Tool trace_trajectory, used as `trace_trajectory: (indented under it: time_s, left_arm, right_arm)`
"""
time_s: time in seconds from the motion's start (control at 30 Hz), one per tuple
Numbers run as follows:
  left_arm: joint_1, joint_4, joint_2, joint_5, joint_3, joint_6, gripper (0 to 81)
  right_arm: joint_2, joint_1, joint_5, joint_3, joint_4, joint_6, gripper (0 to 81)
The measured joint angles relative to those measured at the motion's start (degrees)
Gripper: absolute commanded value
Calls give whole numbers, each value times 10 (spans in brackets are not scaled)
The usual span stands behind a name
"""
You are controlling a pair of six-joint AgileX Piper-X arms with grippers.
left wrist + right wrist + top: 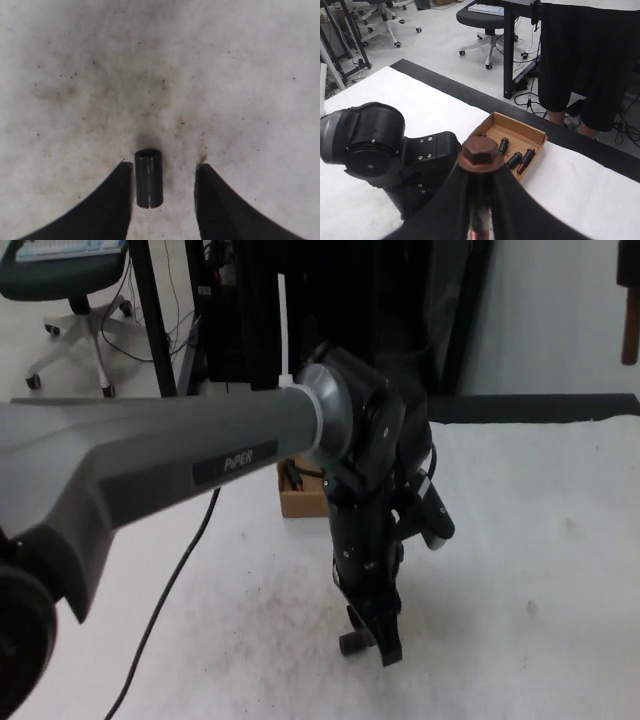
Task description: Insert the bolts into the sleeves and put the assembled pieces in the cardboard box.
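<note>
Sleeve sits on the bench between the fingers of your left tool. That tool is open and straddles it, likely lined up to pinch. Your right tool is clamped on a bolt, head toward the wrist, so the shank presumably stays free for insertion. The cardboard box holds about four assembled pieces.
</note>
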Motion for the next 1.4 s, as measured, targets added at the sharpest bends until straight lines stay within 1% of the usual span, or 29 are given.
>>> trace_trajectory:
  time_s: [0.23,0.37,0.57,0.93,1.4]
  left_arm:
    - [0,0,10,0,-1,2,379]
    - [0,0,21,0,-1,-20,379]
    - [0,0,31,-9,-1,-26,379]
    - [20,0,39,-25,-1,-25,379]
    - [20,-13,39,-25,-1,-31,379]
  right_arm:
    - [-4,-1,-1,0,4,0,8]
    - [-4,-1,-1,0,4,0,8]
    - [-4,-1,-1,0,4,0,8]
    - [-4,-1,-1,0,8,0,8]
    - [-4,-1,-1,0,8,0,8]
